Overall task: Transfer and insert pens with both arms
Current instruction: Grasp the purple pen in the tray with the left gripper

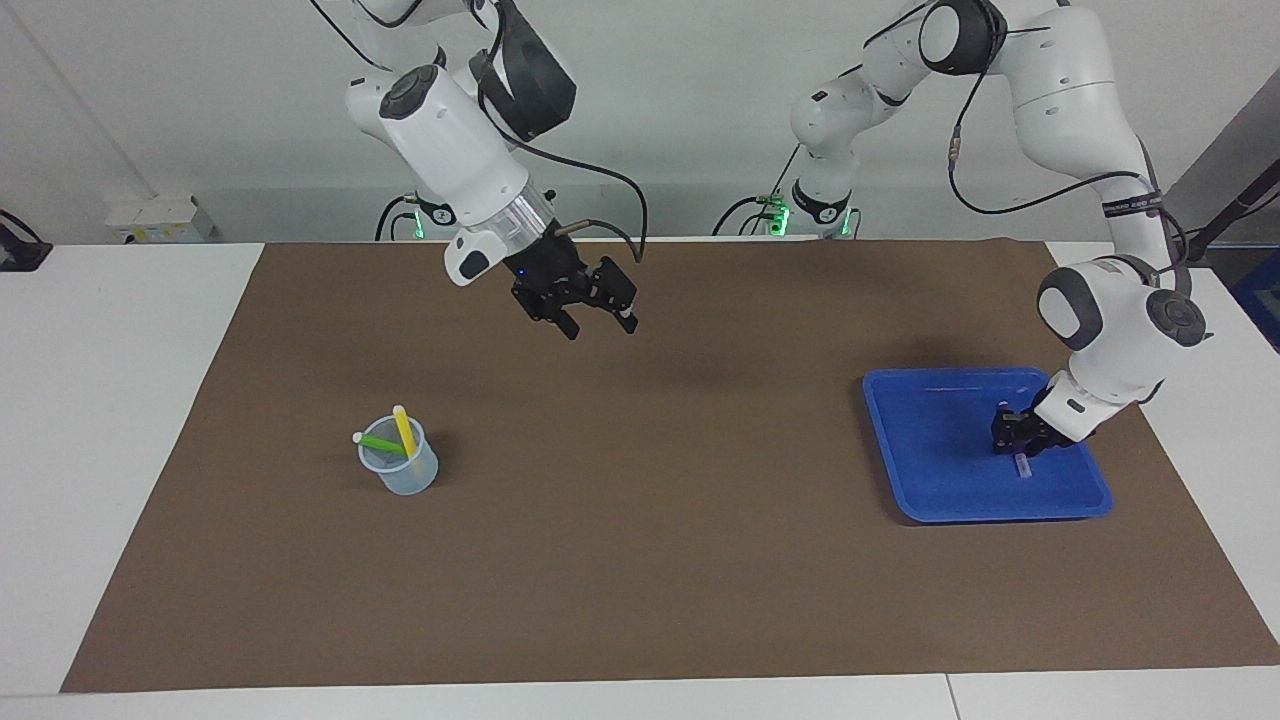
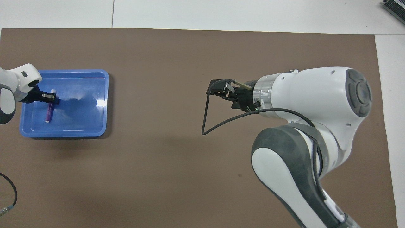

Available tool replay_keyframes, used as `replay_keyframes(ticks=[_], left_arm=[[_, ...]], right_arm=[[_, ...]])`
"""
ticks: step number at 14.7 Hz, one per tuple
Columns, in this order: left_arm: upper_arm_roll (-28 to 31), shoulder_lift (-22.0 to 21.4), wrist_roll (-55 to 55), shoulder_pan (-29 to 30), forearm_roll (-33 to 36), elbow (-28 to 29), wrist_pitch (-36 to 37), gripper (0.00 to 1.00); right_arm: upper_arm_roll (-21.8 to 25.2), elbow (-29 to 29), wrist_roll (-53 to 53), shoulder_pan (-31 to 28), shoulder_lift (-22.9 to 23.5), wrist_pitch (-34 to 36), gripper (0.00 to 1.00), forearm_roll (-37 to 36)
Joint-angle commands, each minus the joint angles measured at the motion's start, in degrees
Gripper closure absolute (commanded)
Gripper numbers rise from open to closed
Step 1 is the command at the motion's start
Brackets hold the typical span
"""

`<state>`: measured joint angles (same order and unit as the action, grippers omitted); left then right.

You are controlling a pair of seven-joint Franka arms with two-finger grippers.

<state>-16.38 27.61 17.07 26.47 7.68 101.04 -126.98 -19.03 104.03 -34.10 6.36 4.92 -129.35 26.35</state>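
Two pens in cup point(image 1: 399, 466), left pincer point(image 2: 50, 97) closing on purple pen point(image 2: 49, 111), right pincer point(image 1: 598, 322) apart.

The left arm point(image 1: 1085, 200) bent steeply down, its left gripper point(image 1: 1022, 437) low, fingers still closing around something slim. The right arm point(image 1: 455, 150) slanted inward, its right gripper point(image 1: 597, 322) raised, fingers spread apart with nothing between them.

no readable text, labels or numbers

Bare brown mat point(image 1: 660, 520) across the middle, clear cup point(image 1: 400, 467) standing toward the right arm's end, blue tray point(image 1: 940, 490) toward the left arm's end, right gripper point(image 1: 597, 322) hanging over the mat's middle.
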Motion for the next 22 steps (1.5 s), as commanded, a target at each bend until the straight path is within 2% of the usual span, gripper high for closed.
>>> replay_keyframes(ticks=[1, 6, 9, 11, 15, 19, 22], left_arm=[[-0.4, -1.0, 0.5, 0.7, 0.8, 1.3, 0.2, 1.00], [-0.7, -1.0, 0.5, 0.5, 0.8, -0.5, 3.4, 1.00], [-0.8, -0.7, 0.3, 0.0, -0.6, -4.2, 9.8, 1.00], [-0.7, -0.6, 0.0, 0.1, -4.2, -5.7, 13.7, 1.00], [-0.7, -0.6, -2.5, -0.3, -9.6, -5.9, 13.5, 1.00], [-0.8, -1.0, -3.4, -2.0, -9.6, -5.9, 13.6, 1.00], [-1.1, -2.4, -6.7, -1.2, -10.4, -4.4, 16.7, 1.00]], right_arm=[[-0.1, 1.8, -3.3, 1.7, -0.9, -3.4, 0.00, 1.7], [-0.1, 2.0, -3.9, 2.2, -0.9, -3.8, 0.00, 1.7], [-0.1, 2.1, -4.7, 2.3, -0.9, -4.1, 0.00, 1.7], [-0.1, 2.1, -5.1, 2.3, -0.9, -4.7, 0.00, 1.7], [-0.1, 2.9, -5.2, 2.3, -1.1, -4.8, 0.00, 1.7], [-0.1, 3.0, -6.5, 3.1, -1.1, -5.8, 0.00, 2.4], [-0.1, 3.2, -6.6, 3.1, -1.1, -5.9, 0.00, 2.5]])
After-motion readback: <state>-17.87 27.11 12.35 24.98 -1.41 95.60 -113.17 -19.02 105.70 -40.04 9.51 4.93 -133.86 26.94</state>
